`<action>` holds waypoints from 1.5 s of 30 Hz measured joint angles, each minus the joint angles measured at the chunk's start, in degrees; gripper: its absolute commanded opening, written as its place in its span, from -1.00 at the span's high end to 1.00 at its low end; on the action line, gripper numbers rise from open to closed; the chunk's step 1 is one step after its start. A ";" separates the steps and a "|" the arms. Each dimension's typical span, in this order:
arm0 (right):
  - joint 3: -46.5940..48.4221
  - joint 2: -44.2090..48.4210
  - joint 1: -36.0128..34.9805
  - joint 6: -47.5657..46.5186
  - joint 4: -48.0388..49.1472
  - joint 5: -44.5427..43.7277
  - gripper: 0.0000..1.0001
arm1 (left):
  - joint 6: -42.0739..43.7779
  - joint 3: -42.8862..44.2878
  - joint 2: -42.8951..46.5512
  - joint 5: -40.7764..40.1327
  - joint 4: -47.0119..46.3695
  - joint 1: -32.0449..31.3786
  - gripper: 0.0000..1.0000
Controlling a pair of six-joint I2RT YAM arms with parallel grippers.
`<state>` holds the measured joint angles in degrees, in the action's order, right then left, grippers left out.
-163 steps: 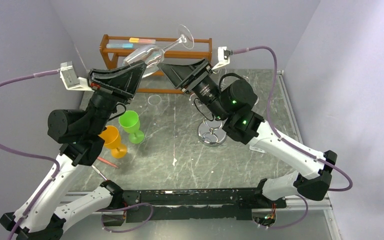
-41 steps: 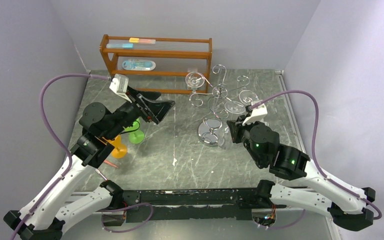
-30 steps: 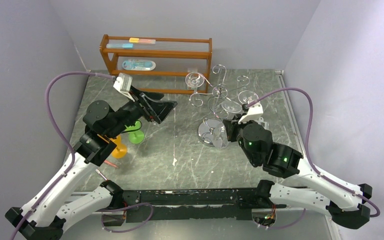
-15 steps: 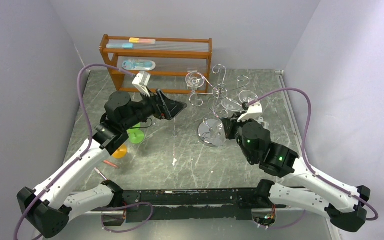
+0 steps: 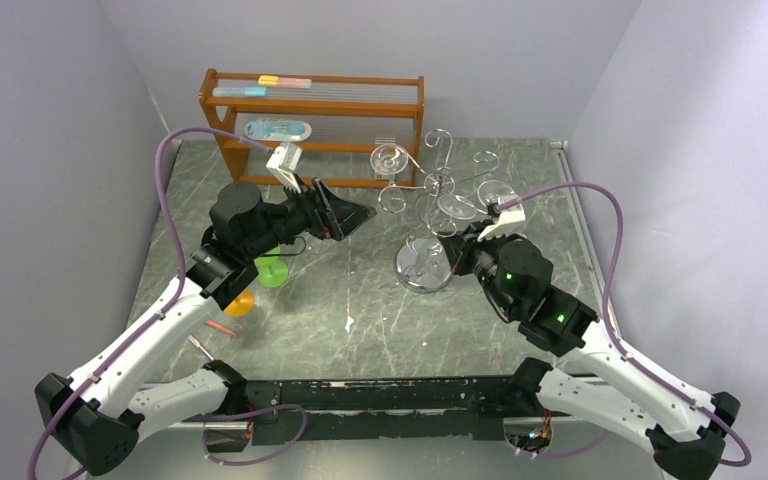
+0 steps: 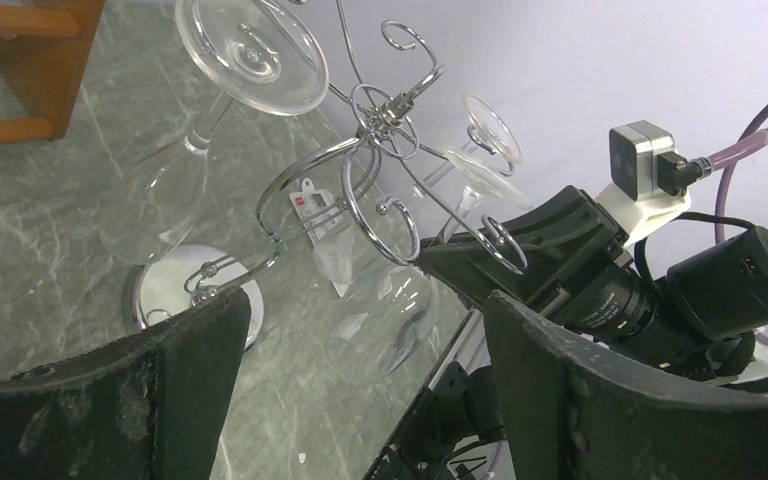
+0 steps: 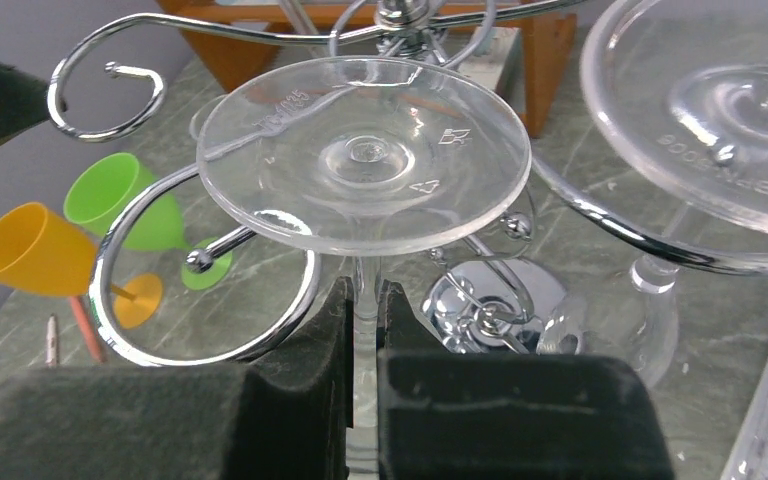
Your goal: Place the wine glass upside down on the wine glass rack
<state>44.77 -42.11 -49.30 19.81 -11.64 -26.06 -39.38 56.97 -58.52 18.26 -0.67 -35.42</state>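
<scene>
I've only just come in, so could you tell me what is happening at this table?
The right gripper is shut on the stem of a clear wine glass, held foot-up beside a curled arm of the chrome wine glass rack; whether it is hooked is unclear. A second glass hangs there already. The left gripper is open and empty, near the rack.

Chrome rack (image 5: 422,268), green goblet (image 7: 125,195), orange goblet (image 7: 20,250)

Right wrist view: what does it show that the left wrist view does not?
Only right wrist: the orange cup and green cup. Only left wrist: the right arm's wrist camera and purple cable. Both: the right gripper, jaws shut on the stem of the wine glass, the wine glass rack, and a second glass hanging upside down on it.
</scene>
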 measured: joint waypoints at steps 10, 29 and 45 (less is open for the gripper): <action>-2.40 2.34 1.09 -2.34 3.50 7.39 1.00 | -0.85 -0.02 -0.63 0.72 -1.22 0.00 -0.82; -5.09 3.58 1.79 -5.03 8.00 14.16 1.00 | -1.99 -0.02 -2.25 2.84 -2.14 0.00 -0.79; -5.88 7.63 1.99 -7.54 10.32 19.28 1.00 | -1.53 -0.02 -2.56 2.84 -1.95 0.00 -0.79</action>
<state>38.89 -34.48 -47.31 12.27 -1.32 -6.79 -40.91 56.95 -61.08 21.10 -2.61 -35.42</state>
